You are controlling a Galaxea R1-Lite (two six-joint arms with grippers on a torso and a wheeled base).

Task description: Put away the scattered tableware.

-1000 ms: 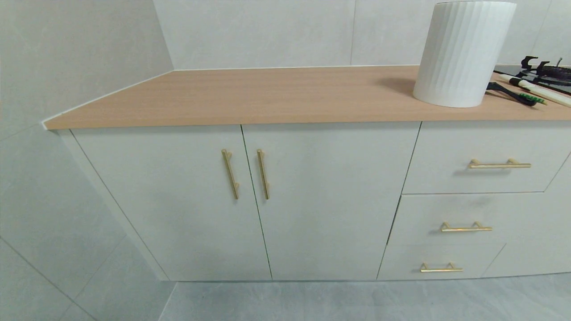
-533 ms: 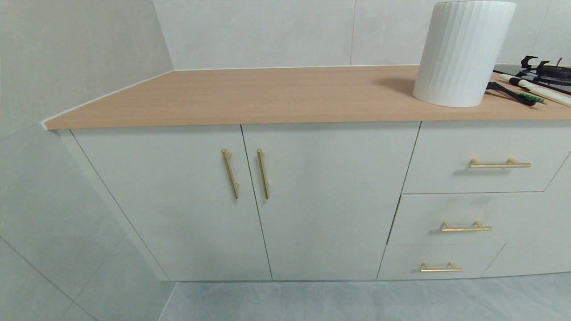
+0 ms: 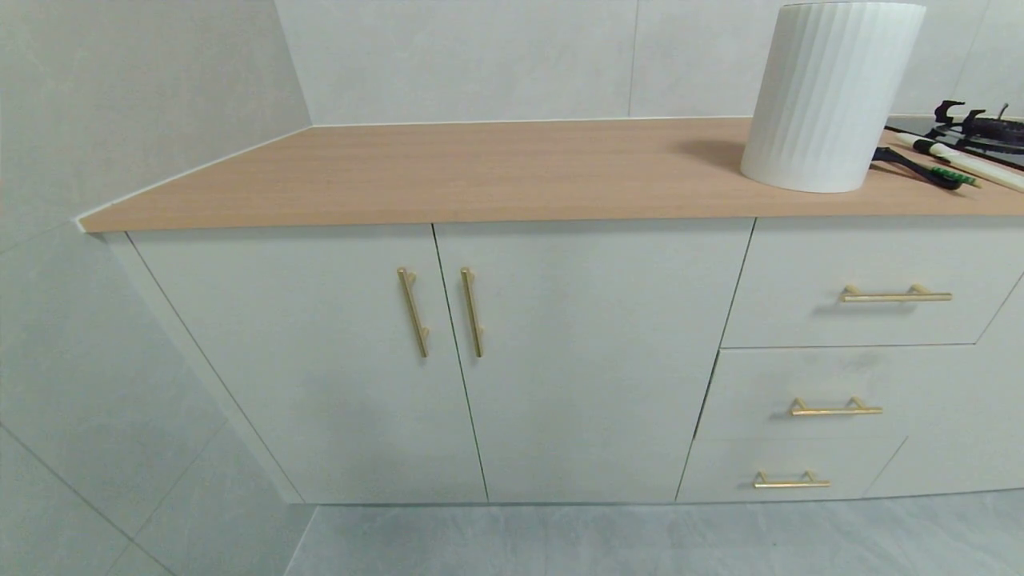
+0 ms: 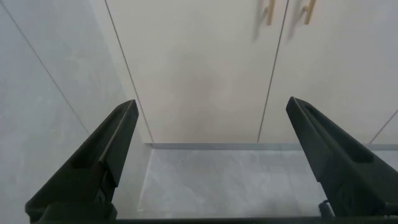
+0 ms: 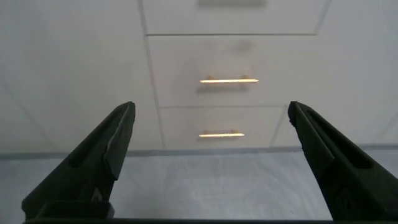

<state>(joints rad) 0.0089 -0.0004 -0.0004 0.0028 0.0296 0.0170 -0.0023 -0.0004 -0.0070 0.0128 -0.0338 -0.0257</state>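
Wooden tabletop point(image 3: 480, 172) over pale cabinet doors point(image 3: 320, 360) and a stack of three drawers point(image 3: 800, 384), all with gold bar handles.

Ribbed white container point(image 3: 832, 96) stands upright near the tabletop's right end. Utensils point(image 3: 920, 169) lie flat on the tabletop just right of it, one black-handled, one white-handled, close together.

Left end effector point(image 4: 211, 102): fingers spread wide, nothing between them, low in front of the cabinet doors above the grey floor point(image 4: 217, 186).

Right end effector point(image 5: 211, 106): fingers spread wide, empty, facing the lower drawers.
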